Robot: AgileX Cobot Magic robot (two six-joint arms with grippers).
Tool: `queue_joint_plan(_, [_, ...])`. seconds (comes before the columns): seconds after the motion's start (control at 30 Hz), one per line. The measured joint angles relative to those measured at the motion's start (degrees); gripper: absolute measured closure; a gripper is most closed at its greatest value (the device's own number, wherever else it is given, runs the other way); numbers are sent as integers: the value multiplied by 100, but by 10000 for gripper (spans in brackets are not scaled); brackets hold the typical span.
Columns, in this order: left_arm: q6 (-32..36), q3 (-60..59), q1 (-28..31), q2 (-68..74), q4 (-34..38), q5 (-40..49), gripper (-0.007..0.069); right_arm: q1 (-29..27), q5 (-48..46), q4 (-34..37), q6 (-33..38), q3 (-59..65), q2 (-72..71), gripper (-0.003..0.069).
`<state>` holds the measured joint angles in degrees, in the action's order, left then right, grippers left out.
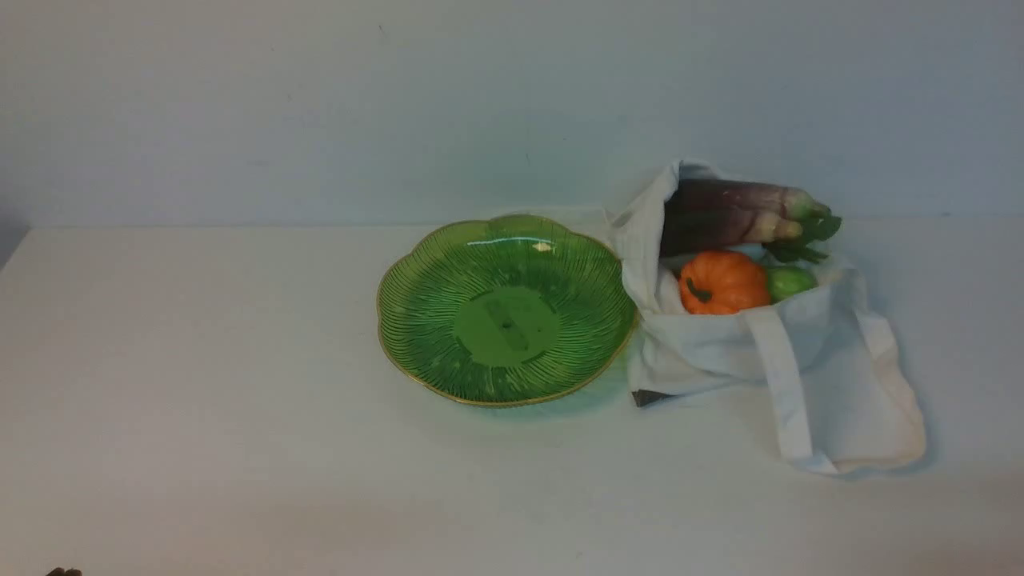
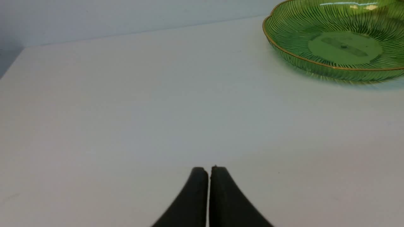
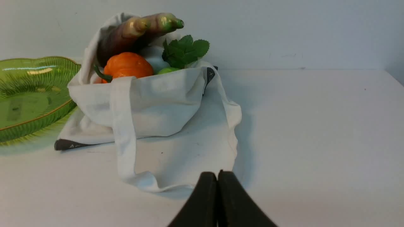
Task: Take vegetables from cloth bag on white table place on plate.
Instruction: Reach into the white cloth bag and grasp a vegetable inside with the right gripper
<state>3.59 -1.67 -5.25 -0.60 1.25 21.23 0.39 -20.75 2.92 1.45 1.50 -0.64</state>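
The off-white cloth bag [image 1: 720, 348] lies open on the white table [image 1: 200, 360], just right of the empty green scalloped plate [image 1: 504, 308]. Inside the bag are two purple eggplants [image 1: 724, 212], an orange pumpkin [image 1: 722, 282], a small green round one [image 1: 790, 282] and leafy greens [image 1: 804, 238]. The right wrist view shows the bag [image 3: 157, 104], pumpkin [image 3: 127, 65], eggplants [image 3: 126, 34], greens [image 3: 186, 50] and plate [image 3: 28, 94]. My right gripper [image 3: 217, 174] is shut and empty, low over the table before the bag's strap. My left gripper [image 2: 209, 169] is shut and empty, well short of the plate [image 2: 341, 44].
A plain pale wall [image 1: 320, 104] rises behind the table's far edge. One strap [image 1: 788, 396] trails from the bag toward the front. Neither arm shows in the front view apart from a dark speck at the bottom left corner.
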Motion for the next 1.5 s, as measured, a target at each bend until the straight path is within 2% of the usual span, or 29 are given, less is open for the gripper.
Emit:
queue_joint_plan(1.43, [0,0,0,0,0,0,629,0,0,-5,-19,0,0,673])
queue_joint_plan(1.5, [0,0,0,0,0,0,629,0,6,179,-145,0,0,673])
